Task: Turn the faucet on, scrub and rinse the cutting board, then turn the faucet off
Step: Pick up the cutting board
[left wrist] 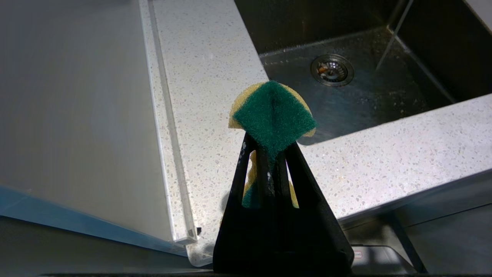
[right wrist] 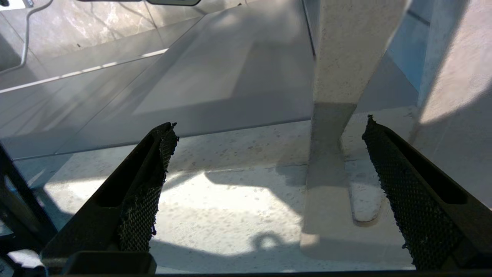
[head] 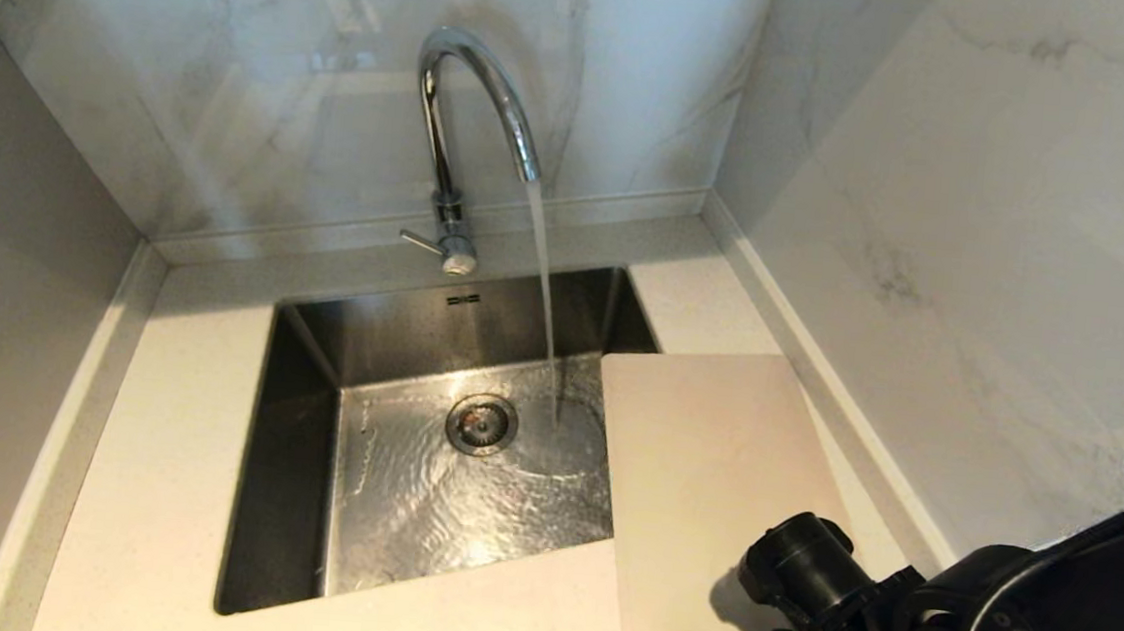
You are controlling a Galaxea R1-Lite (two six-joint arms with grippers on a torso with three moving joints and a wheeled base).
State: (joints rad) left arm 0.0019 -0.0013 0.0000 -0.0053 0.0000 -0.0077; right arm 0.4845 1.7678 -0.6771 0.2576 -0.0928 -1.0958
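Observation:
The chrome faucet (head: pixel 456 127) runs, and its stream (head: pixel 546 294) falls into the steel sink (head: pixel 287 495). Its thin lever (head: pixel 419 240) sticks out at the base. The beige cutting board (head: pixel 712 448) lies flat on the counter to the right, its left edge overhanging the sink. My right arm (head: pixel 999 621) hangs over the board's near end. My right gripper (right wrist: pixel 269 123) is open just above the counter. The board's handle end (right wrist: pixel 326 215), with its cutout (right wrist: pixel 365 192), lies between the jaws. My left gripper (left wrist: pixel 269 144) is shut on a green-and-yellow sponge (left wrist: pixel 273 111) off the sink's near left corner.
Marble walls (head: pixel 979 238) rise close behind the sink and along the board's right side. A grey panel (head: pixel 14 262) bounds the speckled countertop (head: pixel 171 445) on the left. The sink's drain (head: pixel 480 422) lies beside the falling water.

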